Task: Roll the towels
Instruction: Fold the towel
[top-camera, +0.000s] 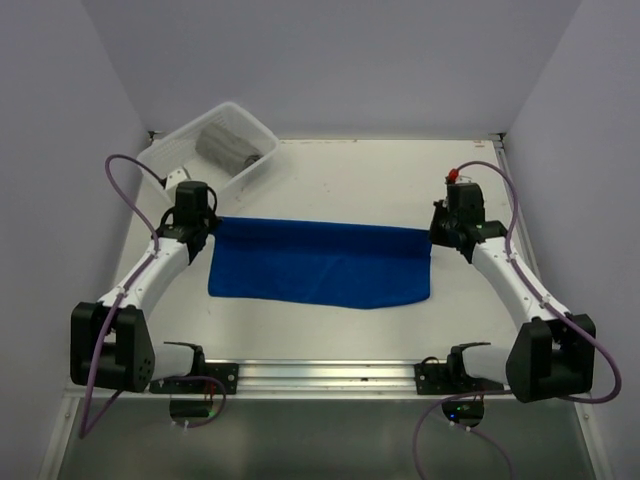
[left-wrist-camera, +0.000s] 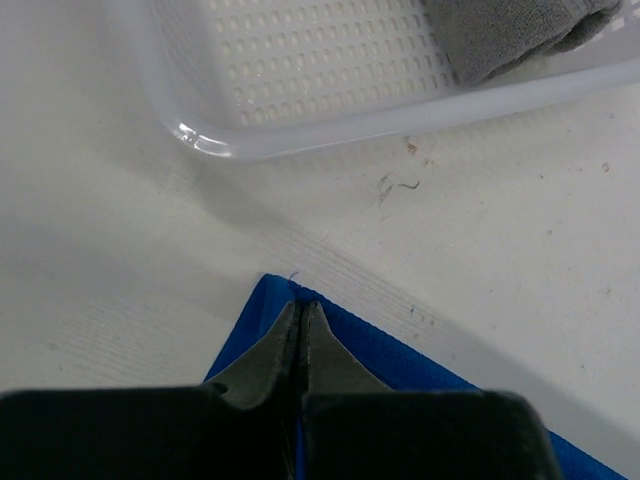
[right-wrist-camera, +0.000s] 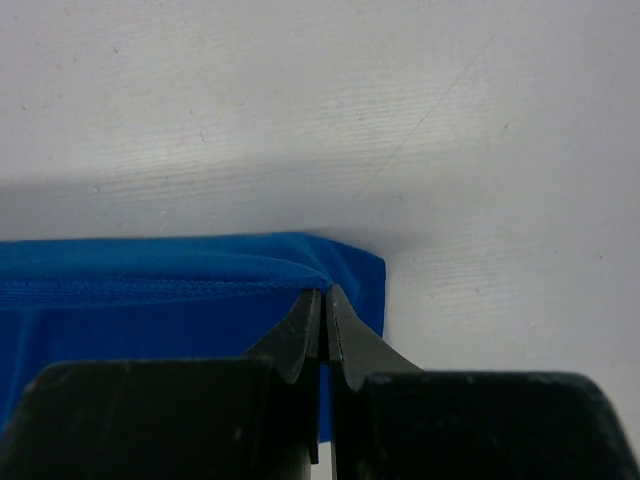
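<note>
Pale lilac-grey walls (top-camera: 330, 60) close in a white tabletop (top-camera: 350, 185) on three sides in the overhead view. A metal rail (top-camera: 330, 375) runs along the near edge between the two arm bases. The blue towel (top-camera: 320, 265) lies spread across the middle, wider than deep, with a thicker band along its far edge. The left arm (top-camera: 150, 270) reaches to its far left corner and the right arm (top-camera: 505, 270) to its far right corner. At the far left a translucent white basket (top-camera: 262, 128) sits at an angle to the tabletop's edges, with the grey towel (top-camera: 225, 145) inside.

From the left wrist, the left jaws are pinched together on a corner of the blue towel (left-wrist-camera: 400, 350), and blue shows between them. Beyond, the bare tabletop (left-wrist-camera: 520, 250) carries small dark specks (left-wrist-camera: 395, 185). The basket (left-wrist-camera: 400, 110) crosses the top of the view, showing its perforated floor, and the grey towel (left-wrist-camera: 510, 35) lies in it at the upper right.

From the right wrist, the right jaws are closed on the other corner of the blue towel (right-wrist-camera: 150, 270), where a stitched hem runs into their tips. The tabletop (right-wrist-camera: 300, 100) behind shows a fine ribbed texture and a soft shadow.
</note>
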